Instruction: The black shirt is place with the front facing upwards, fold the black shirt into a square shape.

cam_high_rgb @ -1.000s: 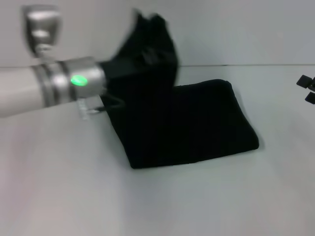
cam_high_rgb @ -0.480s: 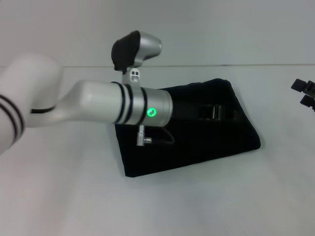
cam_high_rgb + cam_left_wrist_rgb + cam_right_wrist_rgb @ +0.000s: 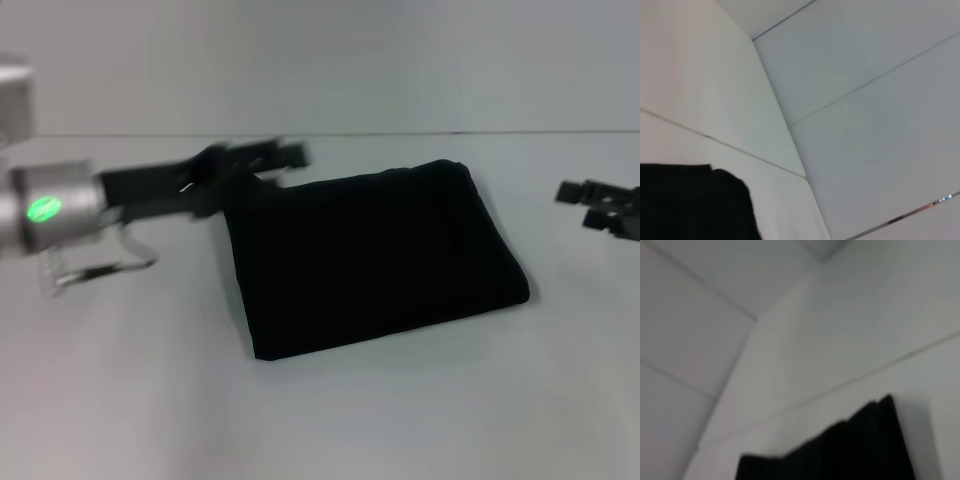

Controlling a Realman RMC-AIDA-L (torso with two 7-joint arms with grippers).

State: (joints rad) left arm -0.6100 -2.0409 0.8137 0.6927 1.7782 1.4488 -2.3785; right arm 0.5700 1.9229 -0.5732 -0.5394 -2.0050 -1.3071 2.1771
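The black shirt [image 3: 370, 255] lies in the middle of the pale surface [image 3: 320, 410], folded down to a compact, roughly four-sided block. Its far right corner is slightly raised and its near edge runs slanted from near left to right. No print or label shows, so only plain black cloth faces up.

The left hand [image 3: 262, 157] hovers at the shirt's far left corner, reaching in from the left. It is blurred; its fingers are apart, but I cannot tell whether they touch the cloth. The right hand [image 3: 600, 207] hangs well off to the right, apart from the shirt; its fingers are apart too. Each wrist view shows only a dark piece of the shirt against the surface and the wall behind.

Judging by its look, the shirt is light, limp cotton in several stacked layers. It will sag and unfold if lifted by a single layer, and it should slide easily on the smooth surface. The safest hold is probably a pinch through all layers at a corner or along a folded edge. To square the shape, pressing or nudging an edge seems wiser than lifting.
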